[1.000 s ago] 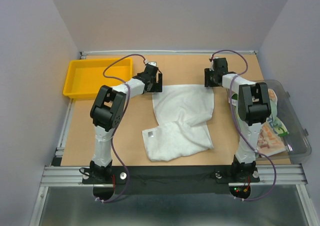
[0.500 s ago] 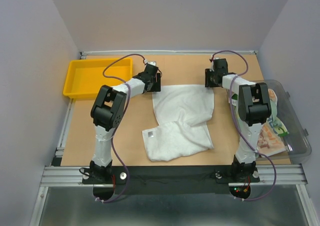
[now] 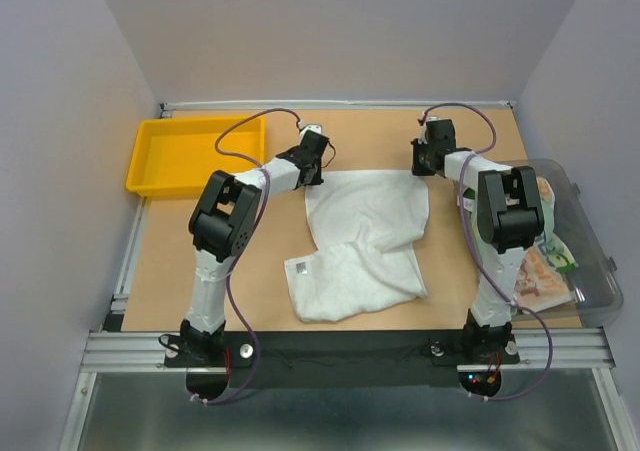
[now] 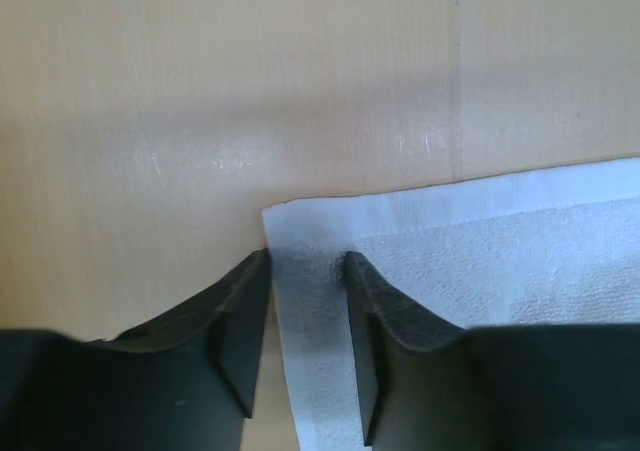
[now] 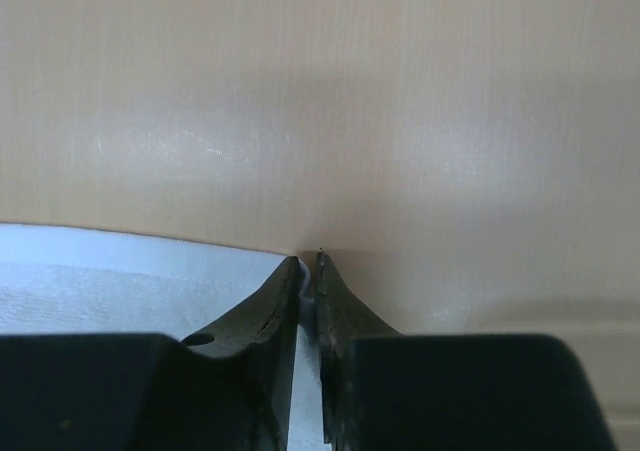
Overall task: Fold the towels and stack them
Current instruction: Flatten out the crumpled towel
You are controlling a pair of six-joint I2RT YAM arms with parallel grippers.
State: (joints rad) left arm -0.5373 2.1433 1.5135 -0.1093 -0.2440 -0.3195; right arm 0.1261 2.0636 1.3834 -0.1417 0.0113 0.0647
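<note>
A plain white towel (image 3: 365, 209) lies crumpled in the middle of the table, its near half bunched over itself. My left gripper (image 3: 313, 174) is low at the towel's far left corner. In the left wrist view its jaws (image 4: 306, 261) stand apart, one on each side of the towel's (image 4: 480, 241) left hem, which lies flat between them. My right gripper (image 3: 428, 167) is at the far right corner. In the right wrist view it (image 5: 308, 261) is shut, with the towel's (image 5: 120, 271) corner pinched between the fingers. More printed towels (image 3: 540, 271) lie in the bin.
A yellow tray (image 3: 180, 156) sits at the far left of the table. A clear plastic bin (image 3: 592, 271) stands off the table's right edge, beside the right arm. Bare wooden tabletop (image 3: 370, 136) runs behind the towel to the back wall.
The left gripper has shifted slightly right onto the towel's corner and its jaws have narrowed. The right gripper's jaws have closed on the far right corner. The towel has not moved.
</note>
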